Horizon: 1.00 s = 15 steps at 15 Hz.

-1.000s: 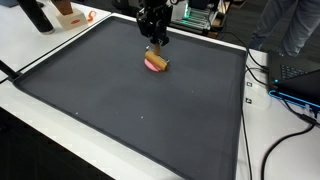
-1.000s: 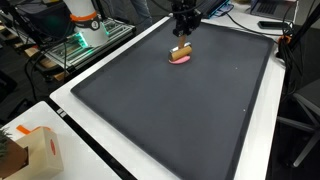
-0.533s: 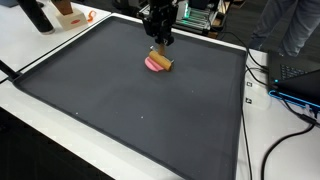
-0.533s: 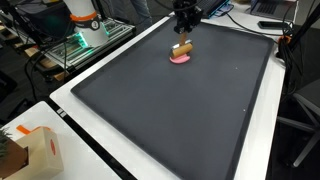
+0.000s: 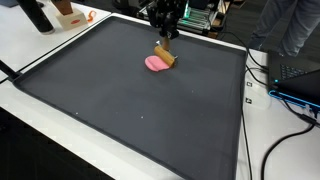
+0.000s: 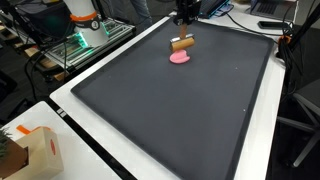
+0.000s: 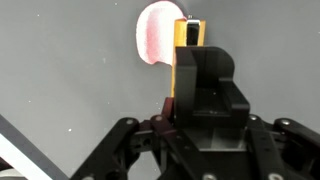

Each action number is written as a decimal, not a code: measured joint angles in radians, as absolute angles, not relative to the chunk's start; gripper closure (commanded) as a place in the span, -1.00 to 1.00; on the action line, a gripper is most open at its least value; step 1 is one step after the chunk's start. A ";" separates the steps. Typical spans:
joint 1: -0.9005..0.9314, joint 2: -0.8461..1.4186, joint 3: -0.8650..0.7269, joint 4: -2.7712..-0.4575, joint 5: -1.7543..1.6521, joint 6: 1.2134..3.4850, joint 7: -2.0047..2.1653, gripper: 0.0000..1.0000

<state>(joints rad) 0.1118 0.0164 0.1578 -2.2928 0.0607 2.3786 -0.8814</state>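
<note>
Though the black claw (image 5: 166,43) grips a tan wooden roller (image 5: 166,56) above a flat pink disc (image 5: 154,64), 1 finger (image 7: 205,80) hides much of that roller.

The gripper (image 7: 188,62) is matte black all over in the wrist view. Its jaws are thick, squared blocks with chamfered edges, the larger face filling the frame from the centre toward 12 o'clock. Slim angled linkage bars splay from the base toward 4 and 8 o'clock, with rounded pivot joints at their ends. A small dark reddish patch sits just left of centre. In both exterior views the gripper (image 5: 165,36) (image 6: 182,28) is a compact black mass, its details too small to tell.
</note>
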 measured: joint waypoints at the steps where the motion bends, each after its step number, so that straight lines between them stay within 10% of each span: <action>1: 0.114 0.008 0.158 -2.296 0.061 2.373 -0.864 0.52; 14: 0.164 -0.176 0.164 -2.324 0.010 2.248 -0.449 0.52; 15: 0.168 -0.194 0.166 -2.324 0.007 2.235 -0.408 0.02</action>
